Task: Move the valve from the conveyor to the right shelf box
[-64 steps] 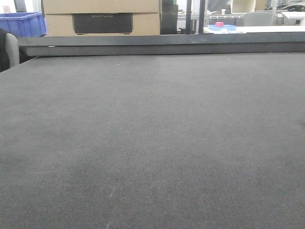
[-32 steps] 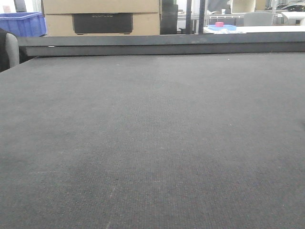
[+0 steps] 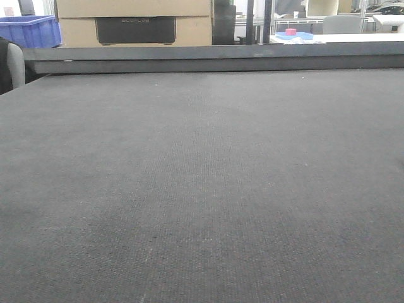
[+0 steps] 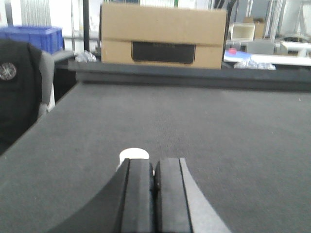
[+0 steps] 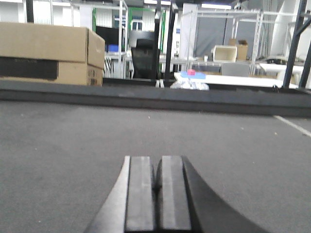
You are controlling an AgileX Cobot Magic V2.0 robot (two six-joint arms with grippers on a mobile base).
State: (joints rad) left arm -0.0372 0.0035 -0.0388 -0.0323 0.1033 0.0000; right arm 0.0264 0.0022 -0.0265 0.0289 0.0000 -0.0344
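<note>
The conveyor (image 3: 202, 189) is a wide dark grey woven belt that fills the front view, with a dark rail (image 3: 214, 55) along its far edge. Nothing lies on the stretch seen there. In the left wrist view my left gripper (image 4: 154, 167) hangs low over the belt with its fingers pressed together. A small white round object (image 4: 133, 154) peeks out just behind its left fingertip; I cannot tell whether it is the valve. My right gripper (image 5: 156, 165) is shut and empty over bare belt. The shelf box is out of view.
A cardboard box (image 3: 136, 22) stands behind the far rail. A blue crate (image 3: 28, 28) sits at the far left. A dark chair back (image 4: 17, 92) stands beside the belt's left edge. White tables with small items (image 5: 223, 80) lie beyond on the right.
</note>
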